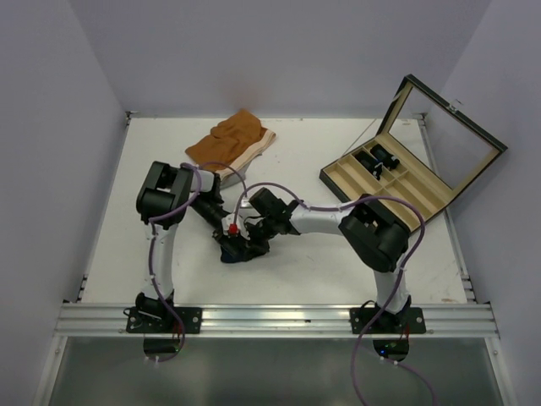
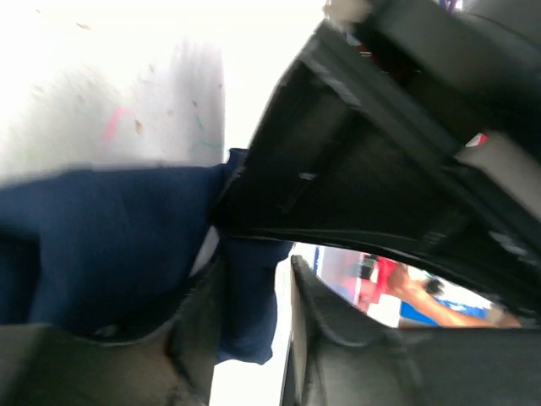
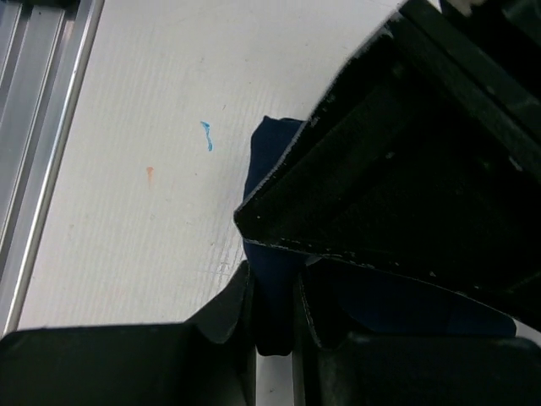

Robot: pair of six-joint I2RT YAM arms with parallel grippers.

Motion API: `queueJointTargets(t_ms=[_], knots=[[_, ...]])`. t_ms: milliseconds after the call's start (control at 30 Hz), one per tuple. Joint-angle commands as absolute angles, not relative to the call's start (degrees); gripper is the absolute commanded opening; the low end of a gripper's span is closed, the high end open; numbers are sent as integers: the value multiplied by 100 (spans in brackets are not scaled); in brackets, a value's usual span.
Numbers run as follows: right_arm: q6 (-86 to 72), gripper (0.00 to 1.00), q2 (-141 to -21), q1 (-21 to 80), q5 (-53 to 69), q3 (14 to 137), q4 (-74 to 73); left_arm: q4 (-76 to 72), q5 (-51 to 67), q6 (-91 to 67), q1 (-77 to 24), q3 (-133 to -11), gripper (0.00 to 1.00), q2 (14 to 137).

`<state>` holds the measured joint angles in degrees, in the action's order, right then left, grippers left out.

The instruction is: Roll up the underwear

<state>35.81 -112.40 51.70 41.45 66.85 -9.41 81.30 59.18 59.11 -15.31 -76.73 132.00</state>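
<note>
This looks like a robotics laboratory test cell. The white tabletop (image 1: 330, 275) is closed in by plain pale walls (image 1: 270, 59) at 9, 12 and 3 o'clock. At 6 o'clock an aluminium rail (image 1: 279, 320) carries the left arm (image 1: 162, 245) and the right arm (image 1: 380, 241), bolted side by side, with purple cables (image 1: 396, 200) running along them.

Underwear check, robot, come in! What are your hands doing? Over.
Left gripper open, loose around a fold. Right gripper shut on the underwear, bunched on the table. Orange shorts and open case well clear.
</note>
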Motion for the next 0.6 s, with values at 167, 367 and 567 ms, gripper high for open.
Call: queueJointTargets(t_ms=[167,367,567], knots=[[2338,0,-11917,5080,4808,7250,-1502,6251,6099,5828,-669,-7339,46,11525],[1601,0,-12567,4791,5194,7716,-1635,5023,6135,4634,262,-6813,48,10051],[1073,0,-13332,4580,5703,8410,-2153,4650,5336,5061,624,-5831,43,8056]])
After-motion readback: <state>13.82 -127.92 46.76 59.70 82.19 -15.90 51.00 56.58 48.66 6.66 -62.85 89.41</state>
